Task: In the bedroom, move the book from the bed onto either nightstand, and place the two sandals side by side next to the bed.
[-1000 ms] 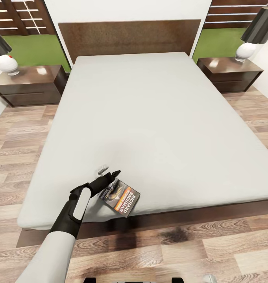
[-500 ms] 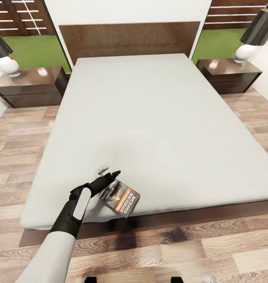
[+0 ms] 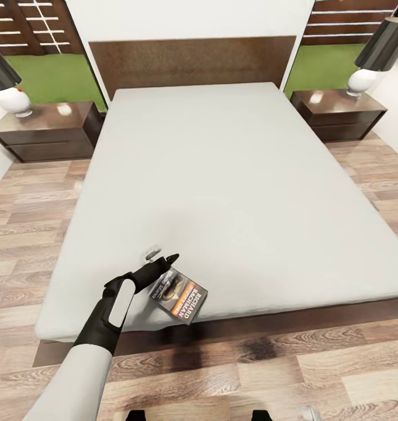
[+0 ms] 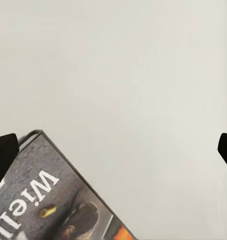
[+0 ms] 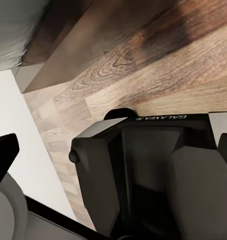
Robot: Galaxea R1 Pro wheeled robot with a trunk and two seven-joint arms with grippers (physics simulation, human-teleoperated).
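I see the book on the bed at six o'clock; my left gripper, fingers spread, hovers at its corner.

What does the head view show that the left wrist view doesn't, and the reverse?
Head view: the headboard, the left nightstand and right nightstand with lamps, the wood floor, and the left arm reaching toward the book. Left wrist view: the cover's pale lettering close up, and the left gripper spread wide, one fingertip beside the book's corner. Both: the book lying on the bed.
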